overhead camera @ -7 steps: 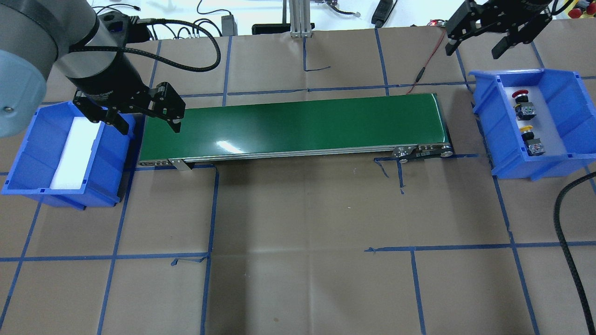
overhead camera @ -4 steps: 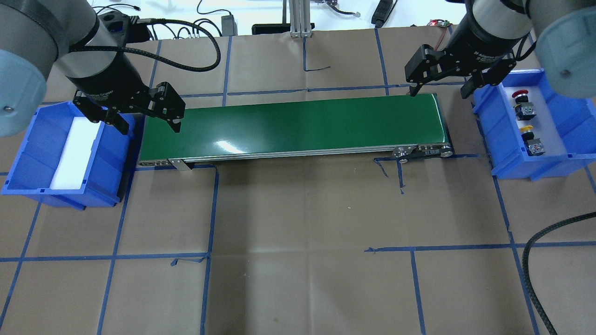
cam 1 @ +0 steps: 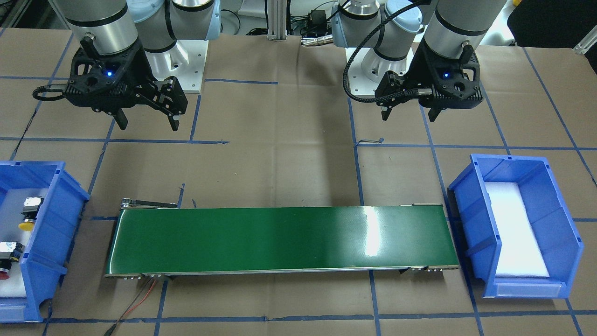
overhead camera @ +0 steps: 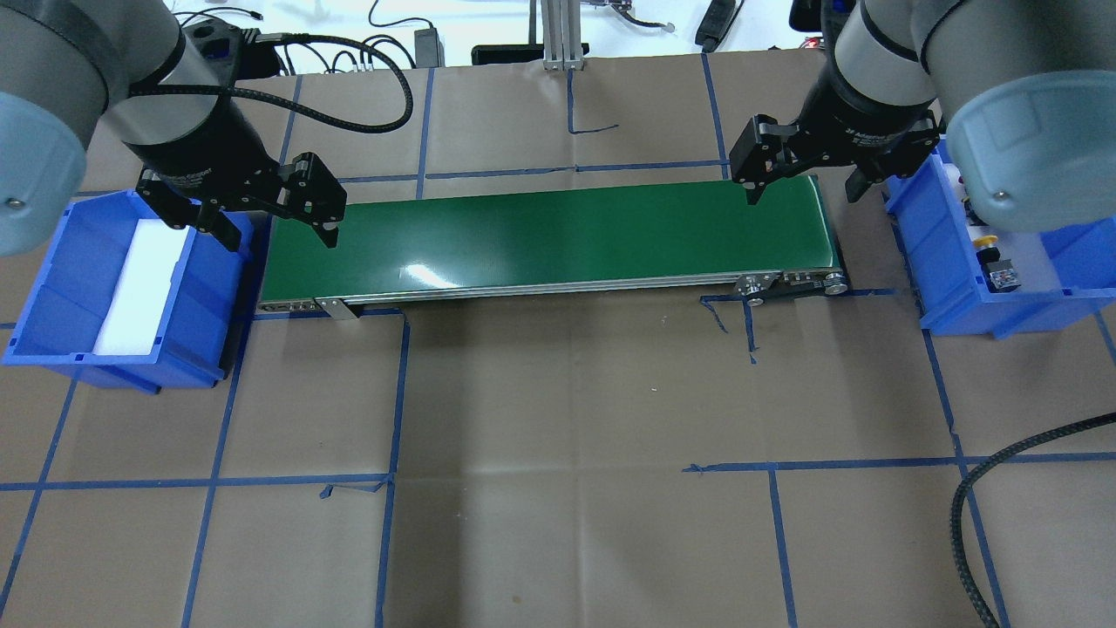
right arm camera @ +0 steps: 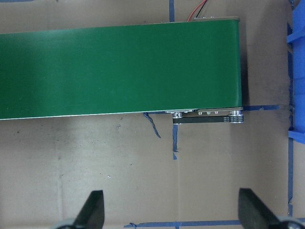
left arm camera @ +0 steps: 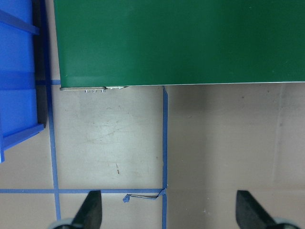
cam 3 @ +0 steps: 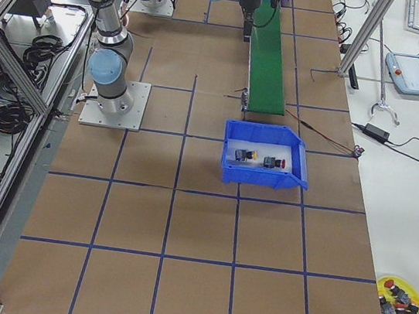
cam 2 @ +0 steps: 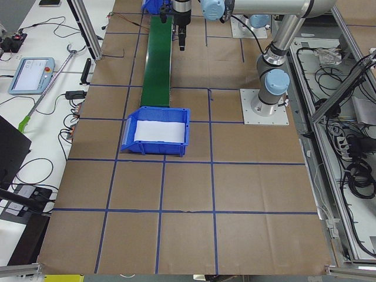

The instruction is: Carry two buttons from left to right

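Left gripper [overhead camera: 279, 235]: wide open, empty, beside conveyor [overhead camera: 549, 231], left end.
Right gripper [overhead camera: 803, 195]: wide open, empty, beside right end.
Yellow button [cam 1: 28, 214], red button [cam 1: 7, 259]: in right blue bin [cam 1: 49, 233].

Yellow button [cam 1: 28, 215]: yellow mushroom cap on a black-grey blocky body. It is lying on its side, cap pointing toward the tabletop's far edge, body toward the robot's edge.
Red button [cam 1: 6, 259]: red cap on a like body. It is lying on its side the same way, just beyond the yellow one.
Place: both are resting in line on the white liner [cam 1: 16, 287] of a blue bin [cam 1: 70, 196], in the tabletop's right half, nearer the far edge.
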`<control>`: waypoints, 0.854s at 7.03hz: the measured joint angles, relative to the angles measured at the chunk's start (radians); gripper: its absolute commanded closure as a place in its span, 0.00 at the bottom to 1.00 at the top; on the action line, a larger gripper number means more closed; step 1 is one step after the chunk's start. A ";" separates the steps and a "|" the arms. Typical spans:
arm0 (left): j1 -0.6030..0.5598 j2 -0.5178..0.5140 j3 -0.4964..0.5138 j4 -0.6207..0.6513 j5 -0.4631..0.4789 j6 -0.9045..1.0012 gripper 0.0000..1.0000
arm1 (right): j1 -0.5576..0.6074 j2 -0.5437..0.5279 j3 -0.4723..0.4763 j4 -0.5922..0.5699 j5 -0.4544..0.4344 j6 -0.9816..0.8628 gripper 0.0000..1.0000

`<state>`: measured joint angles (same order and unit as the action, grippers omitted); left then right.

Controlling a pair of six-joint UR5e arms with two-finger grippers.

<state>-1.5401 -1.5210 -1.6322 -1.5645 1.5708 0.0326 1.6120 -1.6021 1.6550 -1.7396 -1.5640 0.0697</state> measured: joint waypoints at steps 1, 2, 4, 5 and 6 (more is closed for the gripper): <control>0.000 0.000 0.000 0.000 0.000 0.000 0.00 | 0.001 0.002 -0.003 0.002 -0.002 0.000 0.00; 0.000 0.000 0.000 0.000 0.000 0.000 0.00 | -0.001 0.002 -0.005 0.006 -0.002 -0.002 0.00; 0.000 0.001 0.000 0.000 0.000 0.000 0.00 | -0.007 0.002 -0.004 0.008 -0.017 -0.018 0.00; 0.000 0.001 0.000 0.000 0.001 0.000 0.00 | -0.009 0.002 -0.002 0.009 -0.024 -0.032 0.00; 0.000 0.001 0.000 0.000 0.001 0.000 0.00 | -0.010 0.002 -0.002 0.009 -0.026 -0.037 0.00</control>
<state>-1.5401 -1.5195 -1.6322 -1.5646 1.5721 0.0329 1.6023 -1.6004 1.6533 -1.7305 -1.5901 0.0324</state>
